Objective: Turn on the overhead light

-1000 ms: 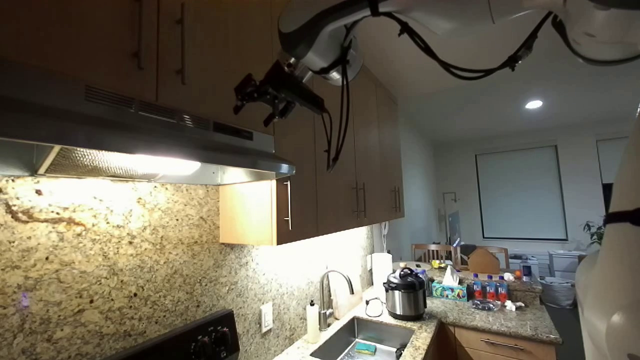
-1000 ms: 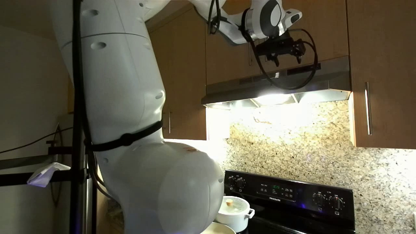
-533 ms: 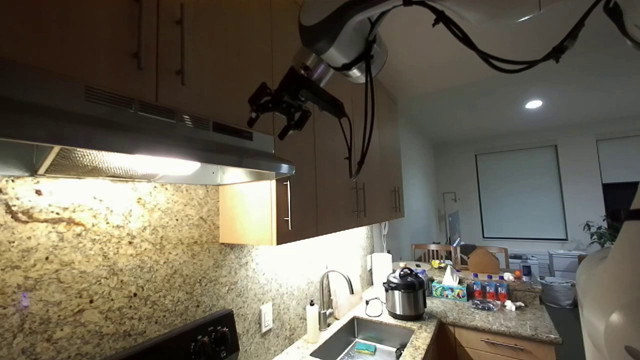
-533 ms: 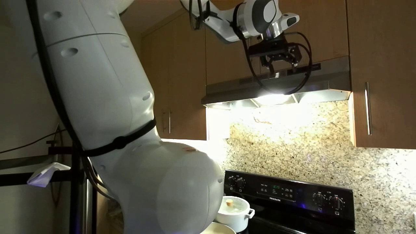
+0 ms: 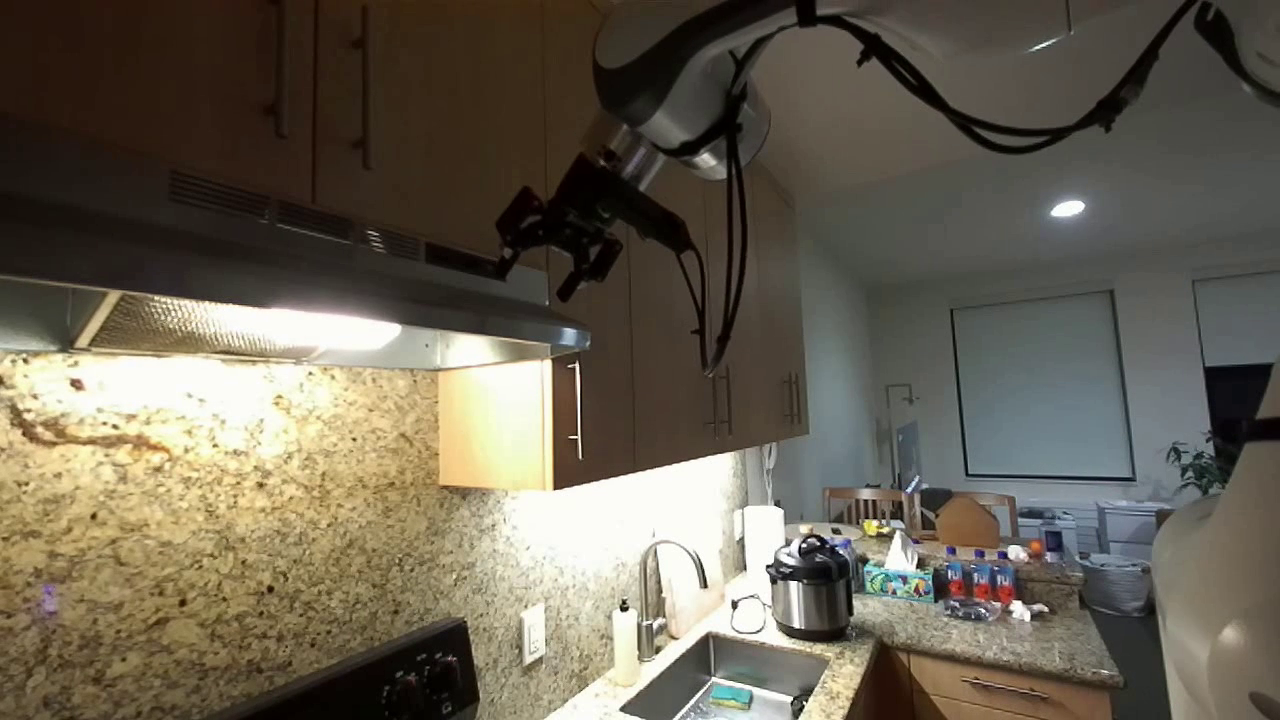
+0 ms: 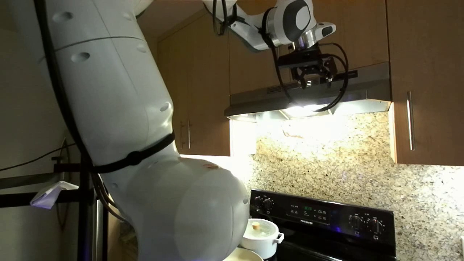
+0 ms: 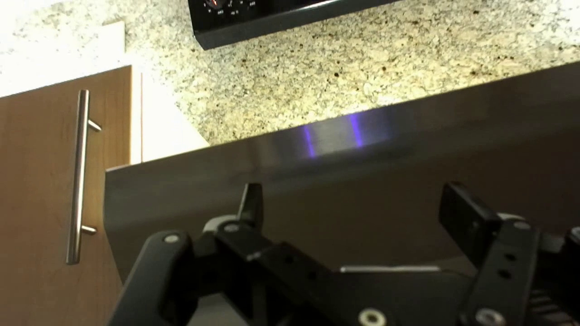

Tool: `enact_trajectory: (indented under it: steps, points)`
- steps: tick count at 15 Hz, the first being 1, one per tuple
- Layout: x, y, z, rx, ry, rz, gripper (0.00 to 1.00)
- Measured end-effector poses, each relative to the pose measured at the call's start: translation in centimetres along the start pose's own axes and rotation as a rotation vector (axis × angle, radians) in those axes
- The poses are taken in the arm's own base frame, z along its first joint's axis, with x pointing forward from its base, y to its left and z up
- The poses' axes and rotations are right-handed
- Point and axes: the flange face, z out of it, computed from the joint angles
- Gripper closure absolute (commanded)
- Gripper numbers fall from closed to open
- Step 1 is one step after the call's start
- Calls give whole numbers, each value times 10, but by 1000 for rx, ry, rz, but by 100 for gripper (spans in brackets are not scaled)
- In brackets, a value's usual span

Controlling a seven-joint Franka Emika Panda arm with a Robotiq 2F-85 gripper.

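Observation:
The stainless range hood hangs under the upper cabinets, and it shows in both exterior views. Its light is lit and brightens the backsplash, also in an exterior view. A dark control strip is on the hood's front face near one end. My gripper is in front of the hood, fingers pointing down, around the strip's height; it also shows in an exterior view. In the wrist view the gripper is open and empty over the hood front. I cannot tell whether a finger touches the hood.
Upper cabinets with bar handles flank the hood. Below are the stove's black panel and a white pot. A sink, faucet and pressure cooker stand farther along. A ceiling light is lit.
Over the second, my gripper first swung sideways and lower, then sank further in the last half second. It stays open. The hood light is lit throughout.

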Motion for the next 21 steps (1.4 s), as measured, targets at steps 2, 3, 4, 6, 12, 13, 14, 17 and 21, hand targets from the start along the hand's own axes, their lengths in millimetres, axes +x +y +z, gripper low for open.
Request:
enact_trajectory:
  steps: [2, 3, 4, 6, 12, 13, 14, 17, 21]
  points:
    - [-11, 5, 11, -4, -33, 9, 0]
    - [-17, 7, 16, -2, -50, 17, 0]
    - [-24, 8, 21, -1, -68, 23, 0]
    - [-40, 11, 30, -5, -113, 30, 0]
    - [-94, 13, 58, -20, -255, 105, 0]
    - [-103, 14, 64, -23, -275, 120, 0]
    - [-111, 15, 69, -25, -293, 135, 0]
    - [-135, 23, 84, -45, -323, 194, 0]
    - [-172, 48, 105, -98, -340, 253, 0]
